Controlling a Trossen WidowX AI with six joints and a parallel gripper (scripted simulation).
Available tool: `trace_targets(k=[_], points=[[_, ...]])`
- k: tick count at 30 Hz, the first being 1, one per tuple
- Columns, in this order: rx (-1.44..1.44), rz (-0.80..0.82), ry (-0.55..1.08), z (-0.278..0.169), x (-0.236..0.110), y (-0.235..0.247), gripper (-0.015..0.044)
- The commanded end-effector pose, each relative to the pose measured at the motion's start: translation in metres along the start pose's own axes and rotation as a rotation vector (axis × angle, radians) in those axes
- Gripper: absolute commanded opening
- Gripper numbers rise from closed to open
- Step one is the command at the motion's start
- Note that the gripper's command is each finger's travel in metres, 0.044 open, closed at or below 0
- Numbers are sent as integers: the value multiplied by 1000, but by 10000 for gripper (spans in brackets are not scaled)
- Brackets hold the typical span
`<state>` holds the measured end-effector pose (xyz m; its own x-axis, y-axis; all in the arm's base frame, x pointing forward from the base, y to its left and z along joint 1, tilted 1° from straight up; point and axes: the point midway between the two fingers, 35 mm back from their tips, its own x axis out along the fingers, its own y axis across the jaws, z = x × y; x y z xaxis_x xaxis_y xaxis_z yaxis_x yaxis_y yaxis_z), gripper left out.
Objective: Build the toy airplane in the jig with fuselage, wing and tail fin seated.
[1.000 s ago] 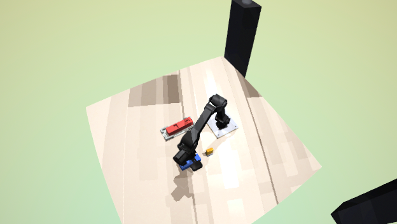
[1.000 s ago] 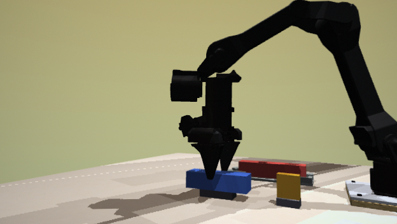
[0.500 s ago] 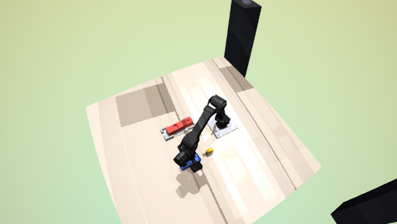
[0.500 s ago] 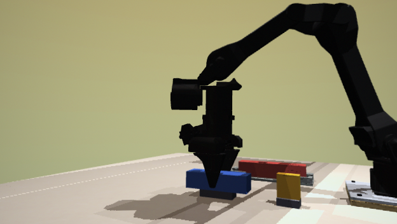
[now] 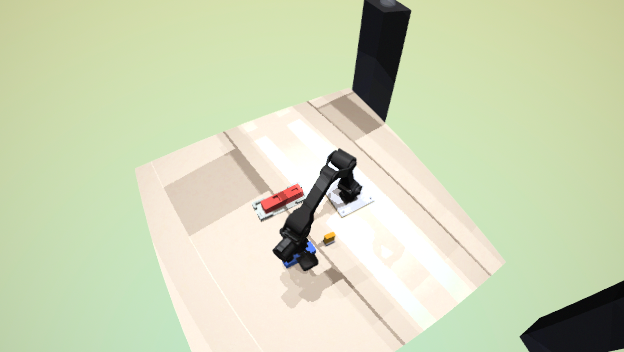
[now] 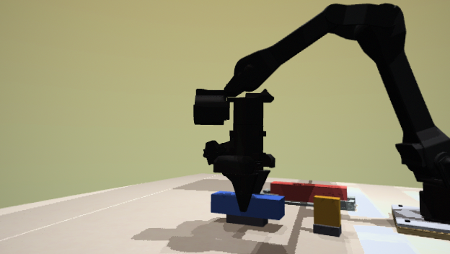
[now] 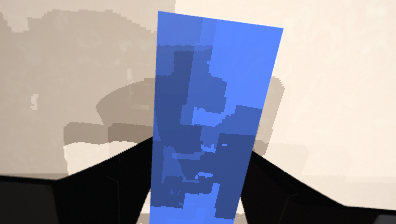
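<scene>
My gripper (image 6: 244,206) (image 5: 299,256) (image 7: 198,146) is down on the table and shut on the blue wing (image 6: 265,206) (image 5: 311,247) (image 7: 212,100), gripping it across its width near the middle. The wing rests low on a dark stand (image 6: 246,220). The red fuselage (image 5: 282,197) (image 6: 308,190) lies in the grey cradle jig (image 5: 261,212) (image 6: 350,204) behind it. The yellow tail fin (image 5: 329,237) (image 6: 327,211) stands upright on a dark stand, to the right of the wing in the exterior view.
The arm's base stands on a white plate (image 5: 352,206) (image 6: 409,220) near the jig. A tall dark post (image 5: 380,55) stands at the table's far corner, and another dark block (image 5: 580,325) shows at the lower right.
</scene>
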<state>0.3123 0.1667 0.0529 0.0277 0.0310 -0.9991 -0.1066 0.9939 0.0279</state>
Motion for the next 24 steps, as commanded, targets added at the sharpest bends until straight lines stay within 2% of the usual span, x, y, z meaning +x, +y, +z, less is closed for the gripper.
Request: trace_targets(k=[1, 6, 24], points=[[19, 0, -31, 5, -7, 0, 0], [47, 3, -75, 12, -20, 0, 0], [23, 1, -39, 12, -72, 2, 0]])
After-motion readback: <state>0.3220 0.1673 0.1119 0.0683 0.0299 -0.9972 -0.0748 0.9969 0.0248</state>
